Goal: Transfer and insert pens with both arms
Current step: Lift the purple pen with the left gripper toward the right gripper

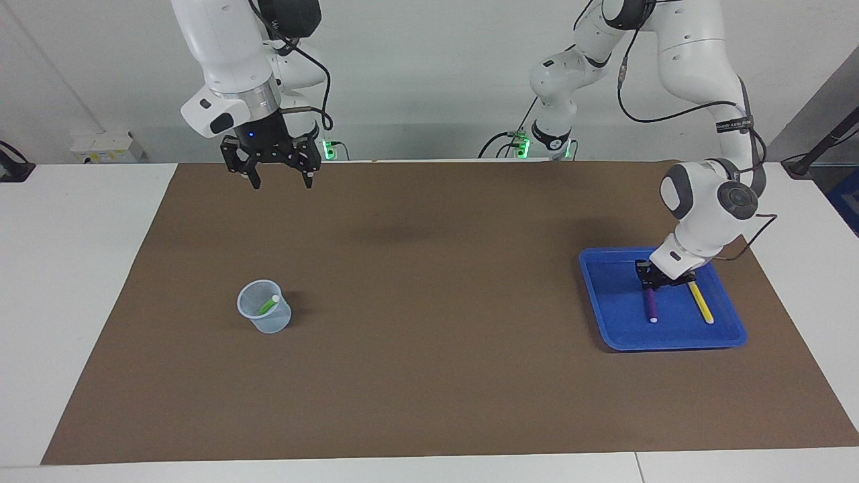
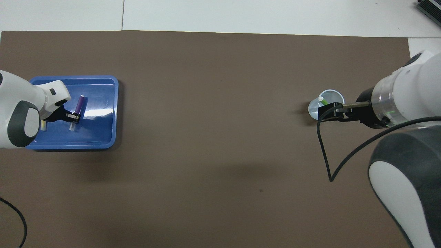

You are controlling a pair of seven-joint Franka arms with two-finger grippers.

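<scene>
Purple pen (image 1: pixel 649 307): we log it clamped by the left gripper (image 1: pixel 649 284) in the blue tray (image 1: pixel 604 315), white tip pointing away from the robots, yellow pen (image 1: pixel 701 303) beside. Right gripper (image 1: pixel 280 179) waits open; green pen (image 1: pixel 268 305) in cup (image 1: pixel 264 315).

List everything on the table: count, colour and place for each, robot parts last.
Mat: one, brown, covering most of the white table.
Tray: one, blue, toward the left arm's end.
Purple pen: one, over the tray, gripped at its end nearer the robots.
Yellow pen: one, lying in the tray beside the purple pen.
Cup: one, clear, toward the right arm's end.
Green pen: one, standing slanted inside the cup.
Left hand: one, black, shut on the purple pen over the tray.
Right hand: one, black, open, waiting raised above the mat near the cup.
</scene>
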